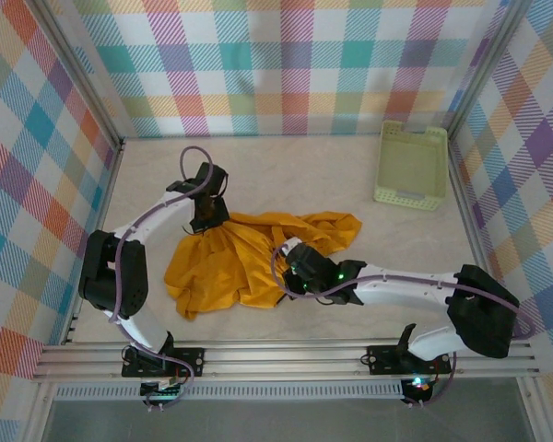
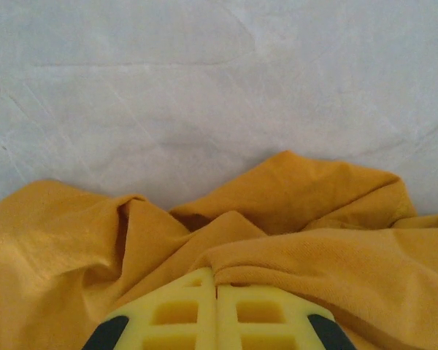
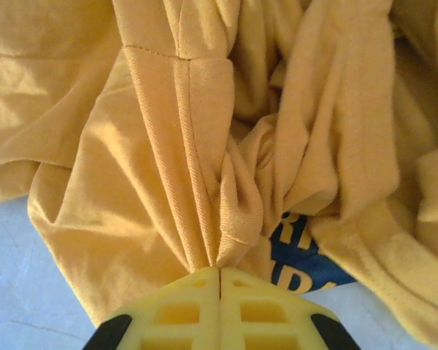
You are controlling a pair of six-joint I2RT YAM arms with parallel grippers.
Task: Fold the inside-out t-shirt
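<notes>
Inside-out t-shirt [image 1: 230,267] is lying bunched on the table [image 1: 295,175], nothing folded yet, while the left jaws and right jaws are clenching its fabric.

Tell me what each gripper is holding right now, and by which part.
Both hold the t-shirt: the left gripper pinches a fold at its far edge; the right gripper pinches bunched pleats beside the navy print.

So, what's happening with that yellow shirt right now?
Left fingers shut on t-shirt. Right fingers shut on bunched cloth by print. Crumpled, not folded. Basket well aside.
</notes>
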